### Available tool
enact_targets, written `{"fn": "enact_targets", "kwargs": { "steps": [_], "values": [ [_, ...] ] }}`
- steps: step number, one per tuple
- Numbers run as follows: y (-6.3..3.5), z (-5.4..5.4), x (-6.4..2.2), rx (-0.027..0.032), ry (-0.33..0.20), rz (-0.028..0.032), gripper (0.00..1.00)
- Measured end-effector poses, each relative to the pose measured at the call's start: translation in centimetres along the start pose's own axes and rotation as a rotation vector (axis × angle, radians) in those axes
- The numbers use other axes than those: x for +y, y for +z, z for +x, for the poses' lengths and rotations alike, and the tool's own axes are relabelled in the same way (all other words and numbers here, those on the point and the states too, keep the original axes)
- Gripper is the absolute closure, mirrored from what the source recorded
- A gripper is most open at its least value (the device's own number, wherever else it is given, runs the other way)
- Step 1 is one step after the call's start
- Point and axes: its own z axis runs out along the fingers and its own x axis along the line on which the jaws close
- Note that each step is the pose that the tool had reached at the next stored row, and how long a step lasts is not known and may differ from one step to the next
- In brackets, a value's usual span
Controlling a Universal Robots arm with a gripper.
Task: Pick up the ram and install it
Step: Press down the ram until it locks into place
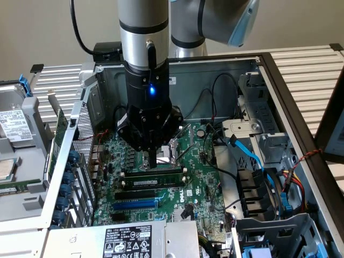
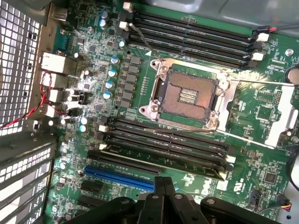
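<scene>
The ram (image 1: pixel 156 183) is a thin green stick with a white label. It stands on edge in the black memory slot nearest the long black expansion slot, just below the CPU socket (image 2: pixel 189 95). In the wrist view the ram (image 2: pixel 163 161) shows as a green strip along that slot. My gripper (image 1: pixel 153 161) hangs straight down over this bank of slots, its fingertips close above the ram. Its fingers (image 2: pixel 159 186) are shut together with nothing held between them. I cannot tell whether they touch the ram.
The open PC case wall (image 1: pixel 80 115) rises on the exterior view's left, and drive bays with blue cables (image 1: pixel 252 161) stand on the right. A blue slot (image 1: pixel 134 205) lies beside the memory bank. A second bank of black slots (image 2: pixel 191 35) lies beyond the socket.
</scene>
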Motion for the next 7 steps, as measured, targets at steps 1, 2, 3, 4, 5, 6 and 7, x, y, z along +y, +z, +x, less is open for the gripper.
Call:
{"fn": "enact_targets", "kwargs": {
  "steps": [1, 2, 3, 4, 5, 6, 7],
  "values": [
    [0.00, 0.00, 0.00, -0.0010, 0.041, -0.0008, 0.89],
    [0.00, 0.00, 0.00, -0.0017, 0.073, -0.0014, 0.89],
    [0.00, -0.01, 0.00, -0.0036, 0.109, -0.0019, 0.89],
    [0.00, -0.01, 0.00, -0.0036, 0.109, -0.0019, 0.89],
    [0.00, -0.01, 0.00, -0.0036, 0.109, -0.0019, 0.89],
    [0.00, -0.01, 0.00, -0.0036, 0.109, -0.0019, 0.89],
    [0.00, -0.01, 0.00, -0.0036, 0.109, -0.0019, 0.89]
  ]
}}
